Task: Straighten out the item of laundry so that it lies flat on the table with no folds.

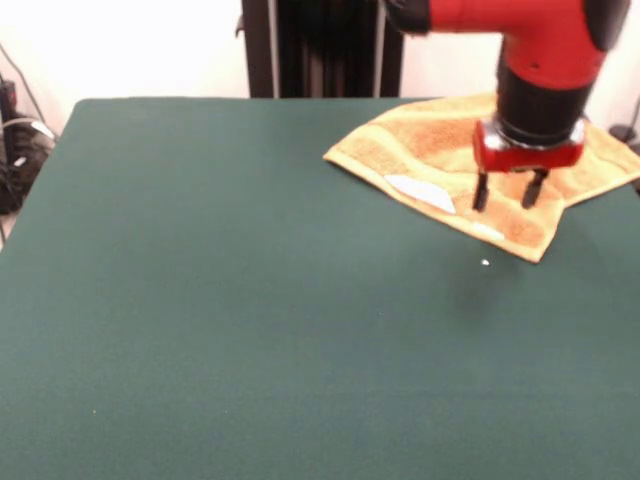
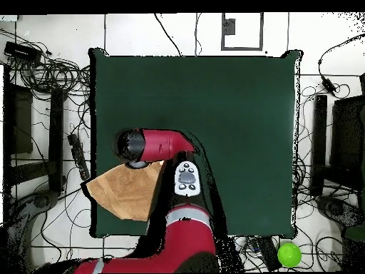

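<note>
Over the far right corner of the dark green felt-topped table (image 1: 250, 300), red and black arm reaching down, gripper (image 1: 508, 190) pointing straight downward, fingers apart and empty, rumpled orange-tan terry towel (image 1: 430, 145) lying folded directly beneath and behind it, white label facing up.

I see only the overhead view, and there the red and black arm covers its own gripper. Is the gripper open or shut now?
Observer: Open. In the front view the gripper points down over the small orange-tan terry towel, with its jaws apart.
Operator: Does the towel lie flat?
Observer: Not fully. A strip along the edge nearest the front camera looks folded over, and a white label shows on it.
</note>
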Controlling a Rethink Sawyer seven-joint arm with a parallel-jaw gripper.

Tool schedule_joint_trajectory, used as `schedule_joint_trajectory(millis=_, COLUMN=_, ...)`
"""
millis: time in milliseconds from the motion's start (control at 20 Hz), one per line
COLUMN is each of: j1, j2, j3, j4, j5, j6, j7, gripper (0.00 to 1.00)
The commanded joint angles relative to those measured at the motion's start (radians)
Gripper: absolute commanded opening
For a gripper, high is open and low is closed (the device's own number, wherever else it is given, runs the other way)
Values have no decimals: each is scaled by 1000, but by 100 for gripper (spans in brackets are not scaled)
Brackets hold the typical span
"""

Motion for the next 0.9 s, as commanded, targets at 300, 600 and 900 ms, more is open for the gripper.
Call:
schedule_joint_trajectory(millis=300, j1=82, j2=144, j3=28, j4=-148, j5=68, j6=-5, j7=265, gripper=100)
schedule_joint_trajectory(millis=600, j1=77, j2=210, j3=62, j4=-130, j5=97, j6=-61, j7=258, gripper=100)
schedule_joint_trajectory(millis=900, j1=90, j2=238, j3=41, j4=-176, j5=91, j6=61, j7=224, gripper=100)
